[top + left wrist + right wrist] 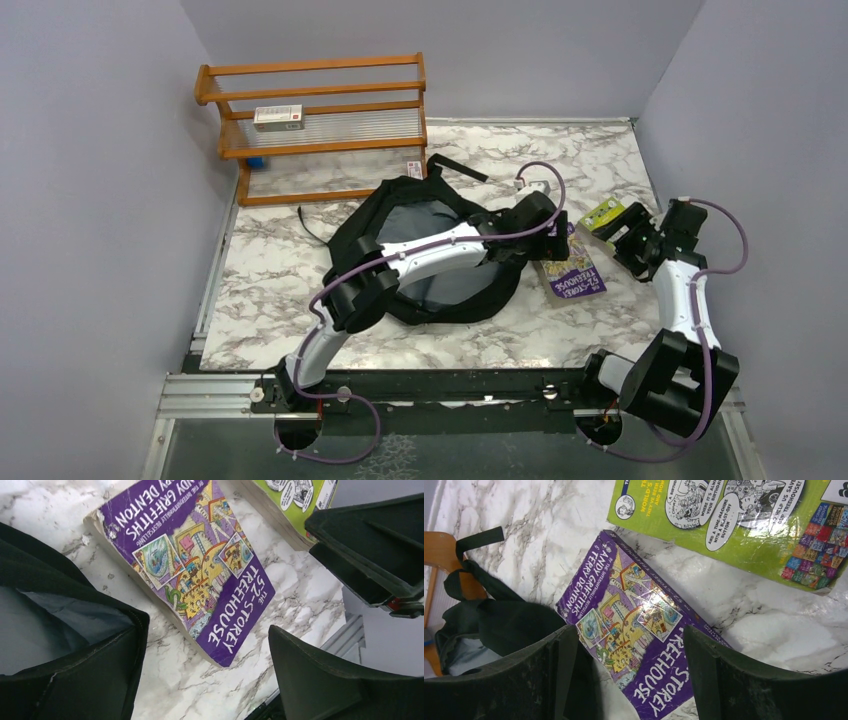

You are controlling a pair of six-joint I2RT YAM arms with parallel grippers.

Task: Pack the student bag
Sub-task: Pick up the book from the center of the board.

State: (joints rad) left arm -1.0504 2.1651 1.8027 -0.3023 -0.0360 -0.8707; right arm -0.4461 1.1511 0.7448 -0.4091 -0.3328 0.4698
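Student bag [425,215]: the large black soft fabric backpack with grey lining is being shown in the centre of the overhead view, lying with its mouth open upward and the left arm stretched across it.
Left gripper [206,627]: it is being held wide open with nothing between the fingers, above the lower end of a purple paperback book [192,565].
Purple book: it is lying flat on the white marbled tabletop [300,595], just right of the bag.
Right gripper [626,635]: it too is being held wide open and empty, near a green paperback book [724,525] toward the right of the overhead view.
Step judged: the purple book is probably being lined up for a pick by the left arm.
Risk, grasp: only the cover may be caught, since the book is thin and flat, and the pages would then fan open.
Risk, bag: the soft rim may be snagged by the near finger and the bag dragged.
Risk, arms: the two grippers are being worked near each other, so contact is possible.
Left wrist only: the bag rim is being shown just beside one finger.
Both wrists: the cartoon panels on the green book are being shown.
Overhead only: a small white box [278,117] on the orange wooden rack, at upper left.
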